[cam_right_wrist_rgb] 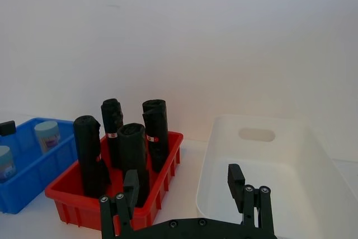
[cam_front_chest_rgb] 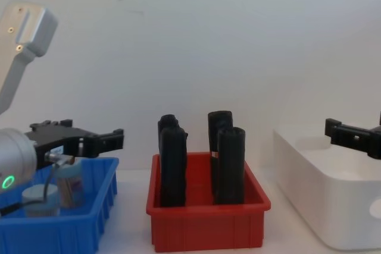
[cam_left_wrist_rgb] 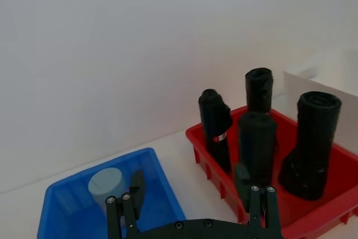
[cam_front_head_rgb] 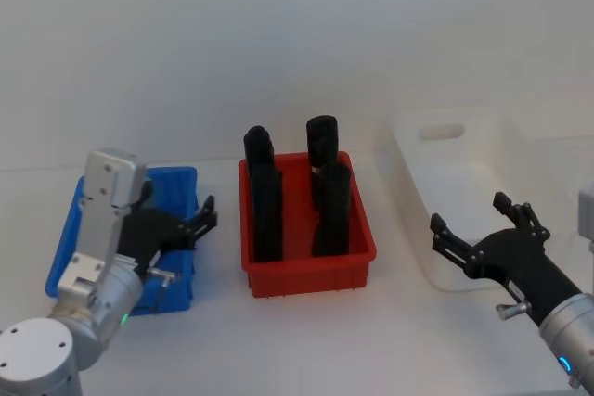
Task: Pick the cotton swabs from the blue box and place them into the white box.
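Observation:
The blue box (cam_front_head_rgb: 182, 185) sits at the table's left. Two cotton swab jars with pale lids stand in it: one (cam_front_chest_rgb: 71, 186) upright with its label showing, one (cam_front_chest_rgb: 40, 201) lower beside it. They also appear in the right wrist view, one jar (cam_right_wrist_rgb: 47, 135) behind the other (cam_right_wrist_rgb: 4, 163). My left gripper (cam_front_head_rgb: 202, 220) hovers open above the blue box (cam_left_wrist_rgb: 159, 186), apart from a jar lid (cam_left_wrist_rgb: 108, 185). The white box (cam_front_head_rgb: 408, 159) stands at the right. My right gripper (cam_front_head_rgb: 469, 215) hangs open over its near edge, holding nothing.
A red bin (cam_front_head_rgb: 311, 275) stands between the two boxes, holding several tall black rolls (cam_front_head_rgb: 267, 215) that rise well above its rim. A plain white wall runs behind the table. Bare table lies in front of the bins.

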`<state>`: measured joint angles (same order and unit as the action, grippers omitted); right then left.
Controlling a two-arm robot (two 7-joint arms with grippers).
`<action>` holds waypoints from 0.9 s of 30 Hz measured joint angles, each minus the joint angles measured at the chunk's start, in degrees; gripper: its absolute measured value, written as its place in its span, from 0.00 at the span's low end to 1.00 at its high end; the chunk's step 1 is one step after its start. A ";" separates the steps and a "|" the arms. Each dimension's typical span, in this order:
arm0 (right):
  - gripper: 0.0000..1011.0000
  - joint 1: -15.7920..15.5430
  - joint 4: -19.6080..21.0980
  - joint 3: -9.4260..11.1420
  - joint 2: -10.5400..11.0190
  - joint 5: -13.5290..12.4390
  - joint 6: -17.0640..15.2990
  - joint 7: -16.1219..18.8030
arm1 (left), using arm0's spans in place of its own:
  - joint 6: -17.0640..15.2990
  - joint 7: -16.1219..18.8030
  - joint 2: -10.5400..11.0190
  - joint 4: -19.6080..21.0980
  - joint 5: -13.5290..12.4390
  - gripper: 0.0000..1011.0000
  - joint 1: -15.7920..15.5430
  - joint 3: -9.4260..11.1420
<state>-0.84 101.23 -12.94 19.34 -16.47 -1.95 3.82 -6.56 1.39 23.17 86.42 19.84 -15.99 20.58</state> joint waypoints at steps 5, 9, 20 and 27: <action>0.99 0.00 0.00 0.00 0.00 0.00 0.00 0.00 | -1.02 0.88 0.69 -1.41 1.62 0.99 0.10 -1.20; 0.99 0.00 0.00 0.00 0.00 0.00 0.00 0.00 | -1.79 1.37 0.97 -2.41 2.52 0.99 0.11 -1.83; 0.99 0.00 0.00 0.00 0.00 0.00 0.00 0.00 | -3.59 1.77 0.99 -5.94 4.02 0.99 -0.79 -3.04; 0.99 0.00 0.00 0.00 0.00 0.00 0.00 0.00 | -4.47 1.57 0.57 -8.64 4.39 0.99 -1.91 -3.53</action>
<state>-0.84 101.23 -12.94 19.33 -16.46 -1.95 3.82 -11.03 2.96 23.74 77.78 24.23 -17.90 17.05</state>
